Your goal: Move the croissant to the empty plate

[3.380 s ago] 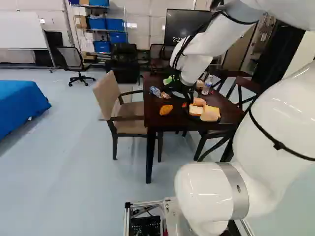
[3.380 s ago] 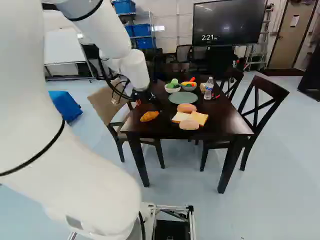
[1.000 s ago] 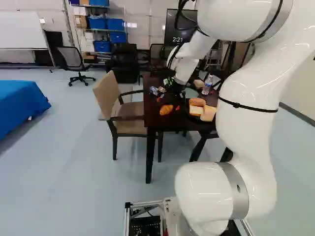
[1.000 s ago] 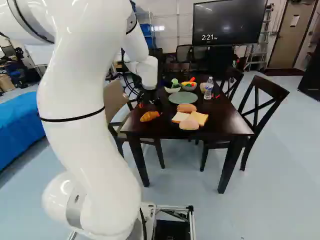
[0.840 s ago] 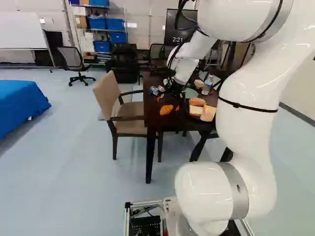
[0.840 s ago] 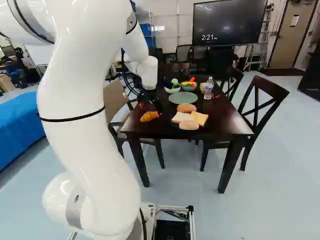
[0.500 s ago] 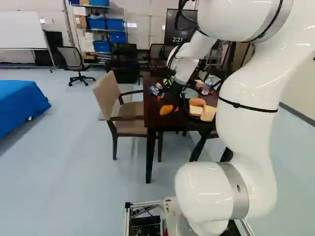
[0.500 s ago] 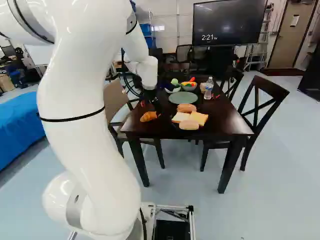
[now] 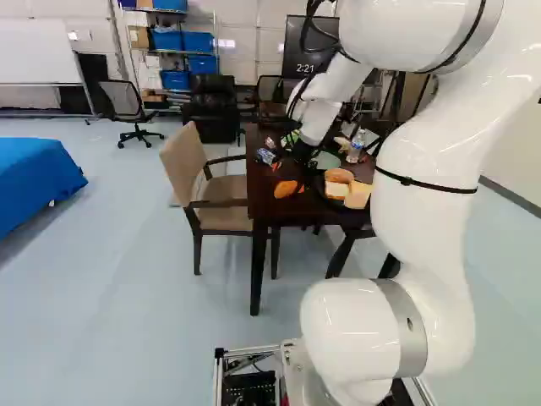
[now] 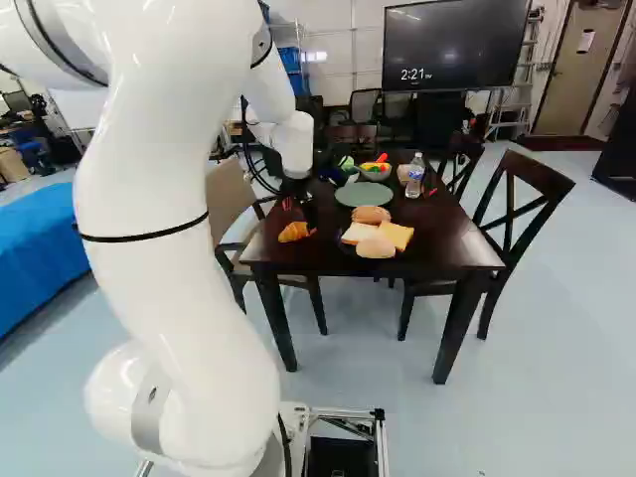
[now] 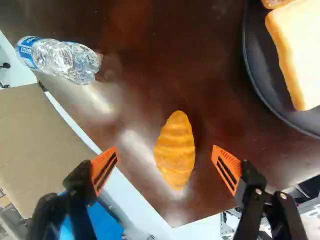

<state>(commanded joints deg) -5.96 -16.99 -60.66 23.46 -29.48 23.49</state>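
This looks like a robotics lab or workshop: a white robot arm [image 10: 179,258] rises from a metal-framed base [image 10: 343,413] on a smooth, pale floor [image 9: 127,304]. Around the room are a rack [image 9: 216,56] of blue bins [image 9: 201,42], a whiteboard [image 9: 34,52], a wheeled office chair [image 9: 121,99], a big screen [image 10: 455,50] and a ladder [image 10: 510,107]. The dark wooden table [image 10: 437,246] and dining chairs [image 10: 547,182] give one part a homelike look.

Rm bg on my base cams: pale walls [image 10: 343,45], lt-blue floor [image 9: 127,296].
I've got a dk table [image 10: 452,243], tan armchair [image 9: 180,165] beside it, X-back chair [image 10: 542,173], whiteboard [image 9: 34,55], blue bins [image 9: 166,40] on shelving [image 9: 188,15], lg screen [image 10: 452,50], door [image 10: 581,84] far rt in right base view.
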